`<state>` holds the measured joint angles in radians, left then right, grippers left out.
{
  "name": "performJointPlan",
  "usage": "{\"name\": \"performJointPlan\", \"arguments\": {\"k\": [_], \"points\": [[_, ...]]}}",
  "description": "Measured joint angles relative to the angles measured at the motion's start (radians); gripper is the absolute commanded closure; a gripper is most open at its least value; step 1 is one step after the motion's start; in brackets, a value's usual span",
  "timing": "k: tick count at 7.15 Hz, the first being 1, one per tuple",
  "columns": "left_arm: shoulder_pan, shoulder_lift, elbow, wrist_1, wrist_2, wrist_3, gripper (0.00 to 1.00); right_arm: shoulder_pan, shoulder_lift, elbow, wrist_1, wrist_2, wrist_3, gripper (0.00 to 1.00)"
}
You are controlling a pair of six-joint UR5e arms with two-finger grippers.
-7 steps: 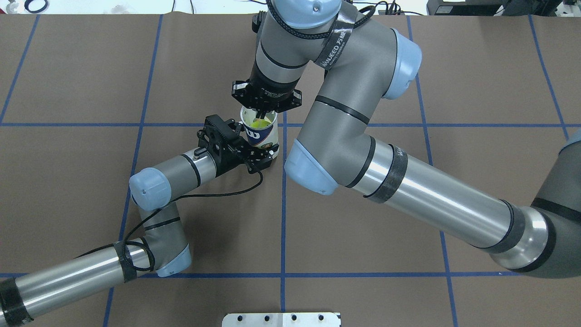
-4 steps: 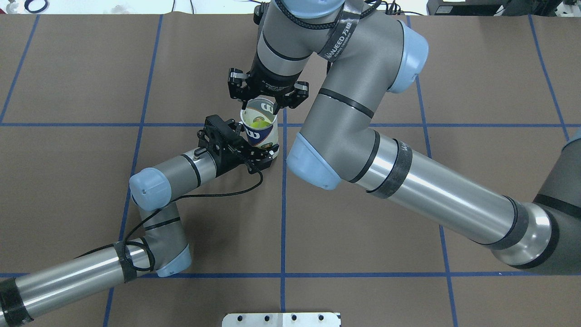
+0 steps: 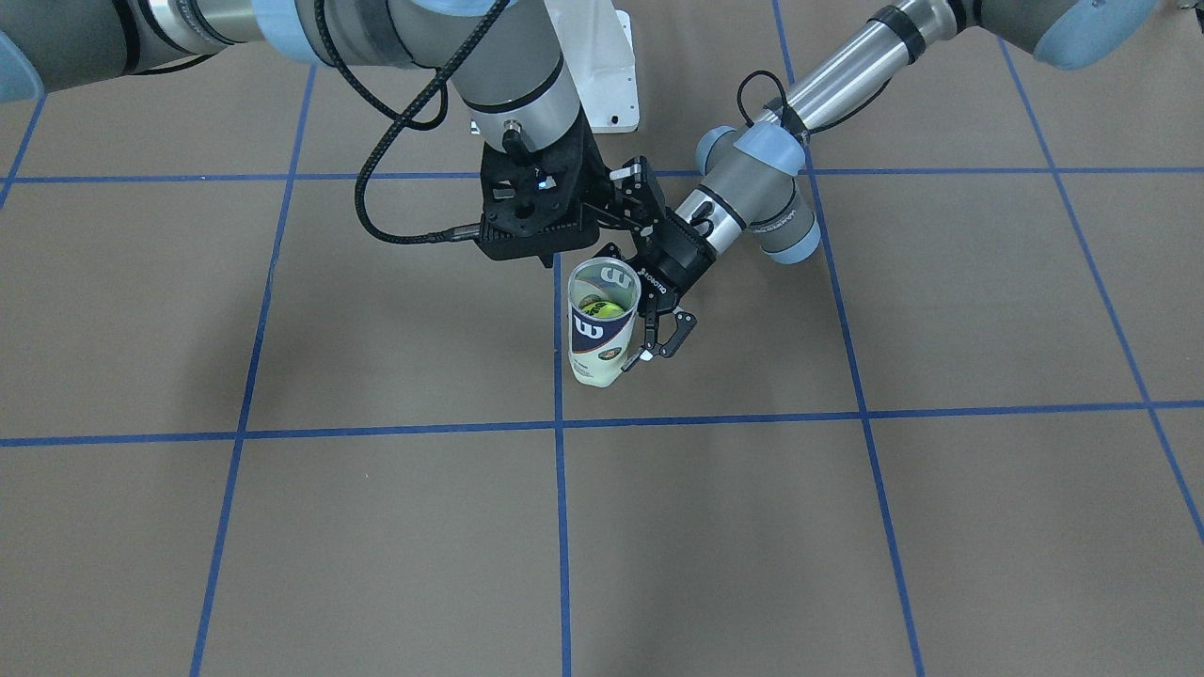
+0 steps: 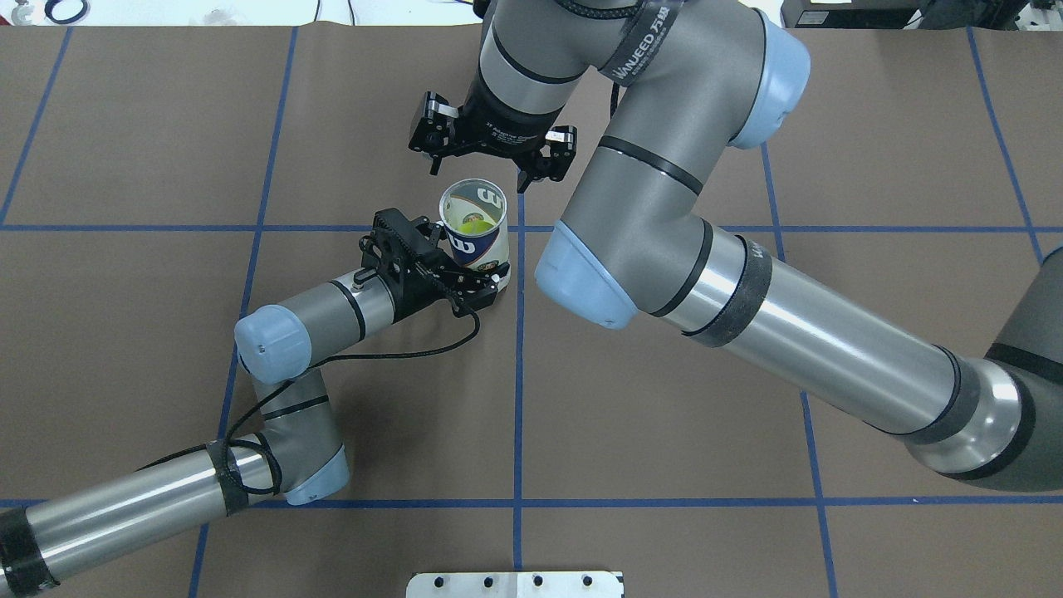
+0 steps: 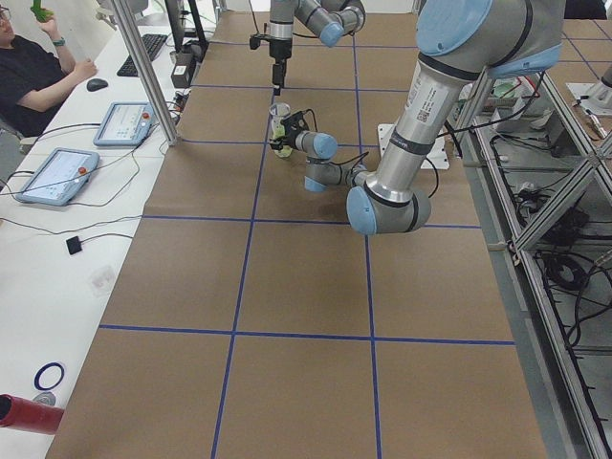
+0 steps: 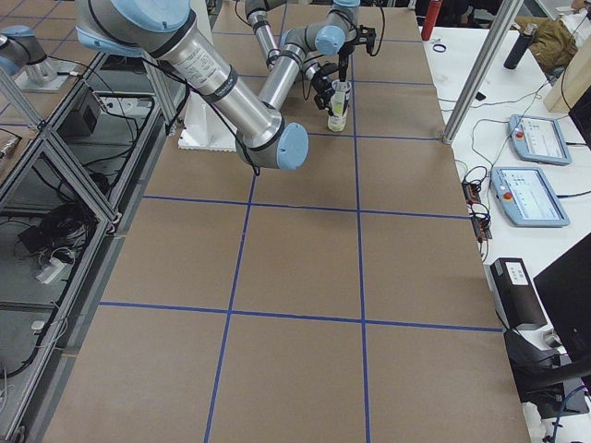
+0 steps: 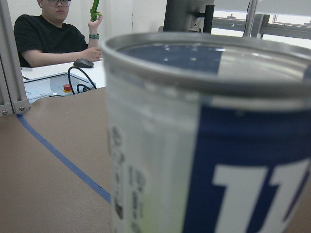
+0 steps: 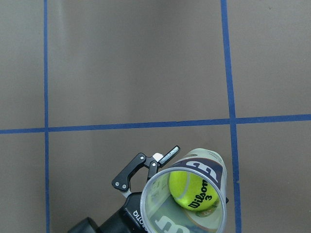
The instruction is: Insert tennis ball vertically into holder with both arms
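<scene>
Left gripper: its fingers are open around the lower body of the holder, which stands upright on the brown table. In the front-facing view one finger linkage shows just beside the can's base on the gripper's side. The wrist view is filled by the can's wall and metal rim.

Holder: a clear plastic can with a navy and white label, open at the top. It looks light and thin-walled, likely to flex under a hard squeeze and to tip easily given its height. The smooth label probably offers little friction. A hold low on the body looks soundest.

Tennis ball: it lies inside the can, below the rim, touching the wall. It is felted, soft and light, so it should drop without harm. Insertion appears complete.

Right gripper: its fingers are spread wide and hold nothing. It hangs above the can and beyond it, on the side away from the robot, clear of the rim.

Surroundings: blue tape lines cross the table; one runs just beside the can. A white metal base plate sits well apart, toward the robot. A person sits at a side bench with tablets, far from both grippers.

Obstruction: nothing stands between either gripper and the can. The right forearm passes near the can, on the side opposite the left gripper.
</scene>
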<state>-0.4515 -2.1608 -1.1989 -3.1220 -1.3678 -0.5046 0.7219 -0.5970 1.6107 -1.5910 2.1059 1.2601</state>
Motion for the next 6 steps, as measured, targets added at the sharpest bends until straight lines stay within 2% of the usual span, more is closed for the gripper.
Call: {"name": "performJointPlan", "arguments": {"k": [1,3,6], "points": [[-0.001,0.051,-0.051,0.009,-0.010,0.000,0.01,0.014,-0.003,0.005,-0.001,0.016,0.001,0.00],[0.000,0.207,-0.221,0.078,-0.059,0.000,0.01,0.051,-0.016,0.016,-0.002,0.054,0.001,0.00],[-0.019,0.358,-0.387,0.143,-0.119,0.000,0.01,0.117,-0.085,0.078,-0.003,0.116,-0.007,0.00]]}}
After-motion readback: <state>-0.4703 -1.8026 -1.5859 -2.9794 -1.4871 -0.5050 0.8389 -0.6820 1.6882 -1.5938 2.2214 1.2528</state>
